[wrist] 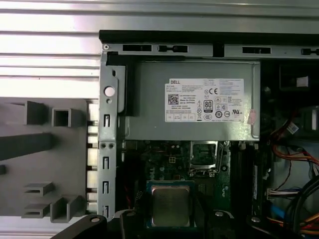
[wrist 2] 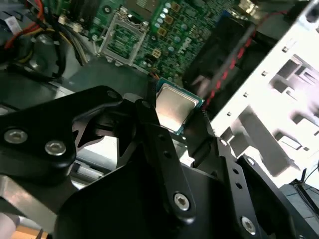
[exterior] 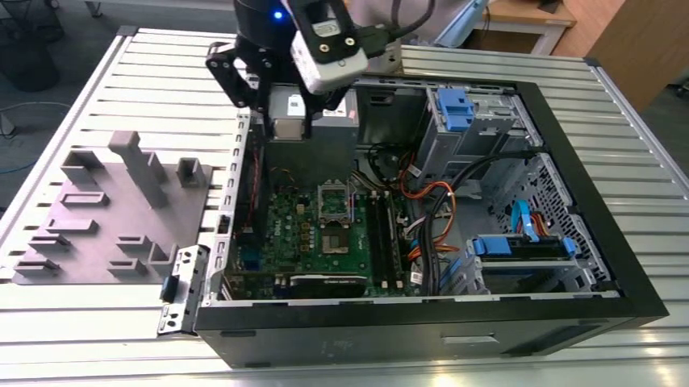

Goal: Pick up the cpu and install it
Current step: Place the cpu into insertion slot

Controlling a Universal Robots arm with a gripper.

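End effector [wrist 2: 175, 120] pinching cpu [wrist 2: 174, 103] by its edges, above motherboard [wrist 2: 185, 35], open case [exterior: 431, 324]

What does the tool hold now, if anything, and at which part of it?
The tool holds the cpu, clamped by two opposite edges, with its silvery top left uncovered.

A white label [wrist: 205, 100] sits on the grey power supply box [wrist: 147, 107] (dense dark print, a square code, several round marks), its fine wording not legible.
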